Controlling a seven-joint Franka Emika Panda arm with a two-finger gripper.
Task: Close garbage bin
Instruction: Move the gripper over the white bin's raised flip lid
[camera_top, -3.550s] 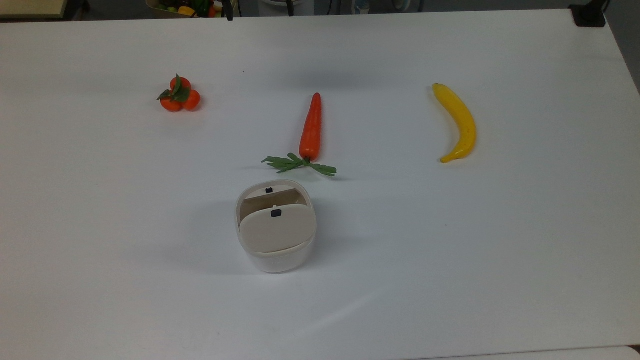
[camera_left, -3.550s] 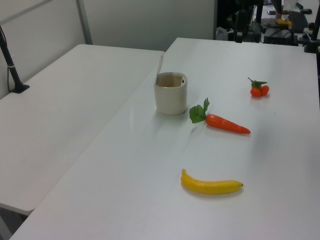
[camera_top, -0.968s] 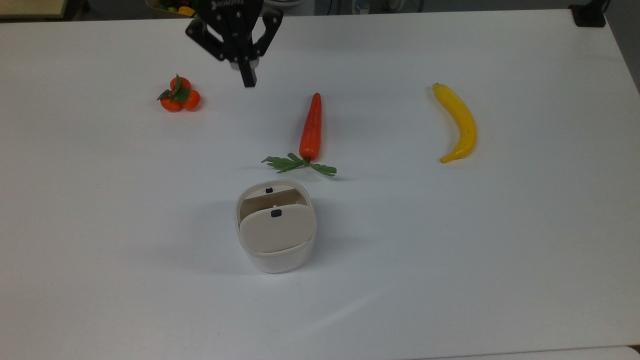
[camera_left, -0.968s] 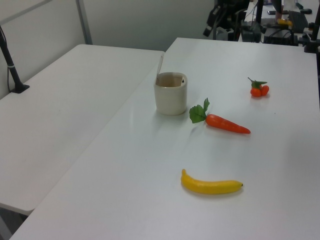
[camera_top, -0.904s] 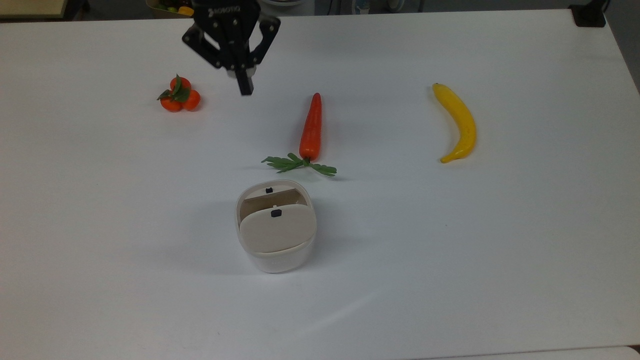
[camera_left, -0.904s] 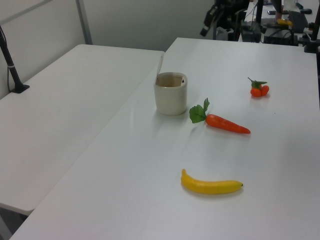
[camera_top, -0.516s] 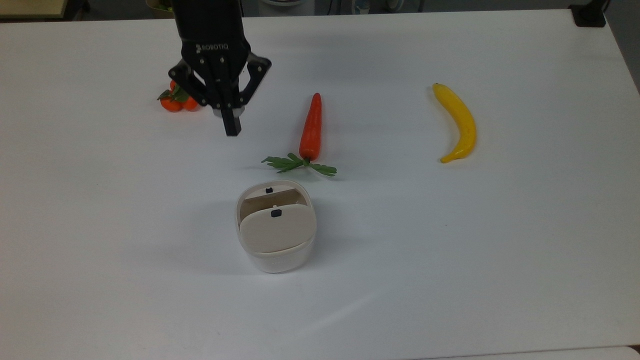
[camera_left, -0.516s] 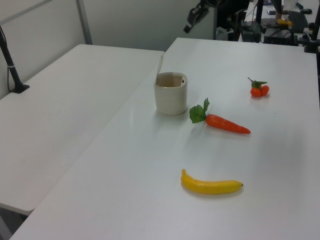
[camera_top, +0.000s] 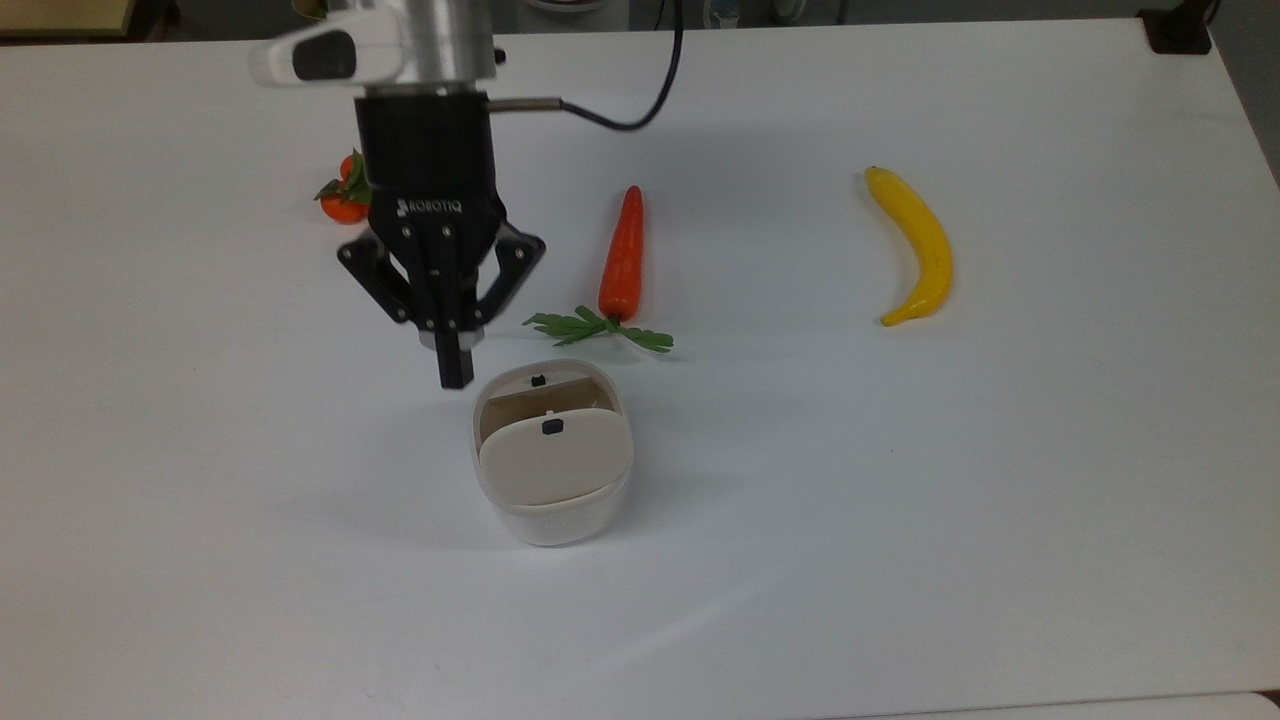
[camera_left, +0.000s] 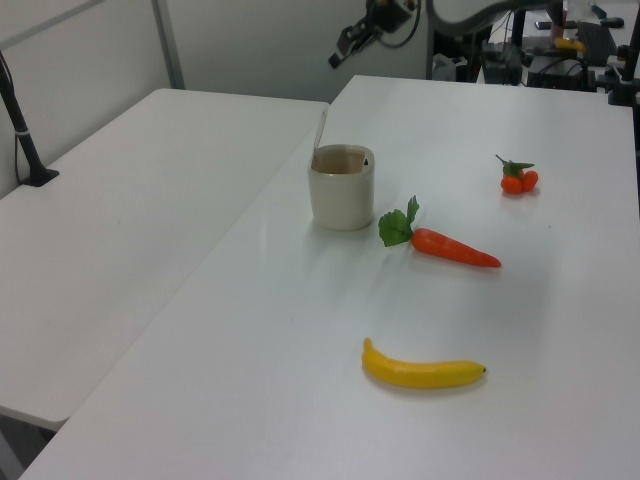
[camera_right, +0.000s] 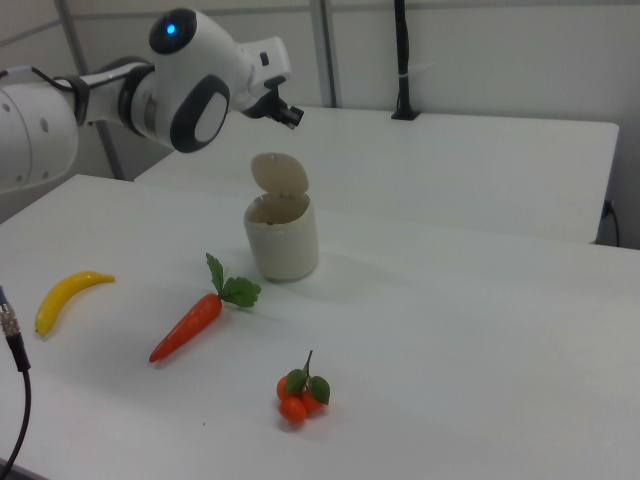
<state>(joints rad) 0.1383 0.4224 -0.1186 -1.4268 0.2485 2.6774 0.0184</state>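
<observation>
Nearest the top view's bottom edge sits the garbage bin (camera_top: 551, 455) on the white table (camera_top: 900, 500), beige lid (camera_right: 280, 174) standing up and open. Just past it lie the carrot (camera_top: 621, 255), banana (camera_top: 915, 245) and tangerines (camera_top: 343, 197). The gripper (camera_top: 456, 372) hangs in the air by the bin's rim on the top view's left, fingers pressed together, holding nothing.

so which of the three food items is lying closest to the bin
The carrot: its green leaves nearly reach the bin, while the banana and the oranges lie much farther off.
</observation>
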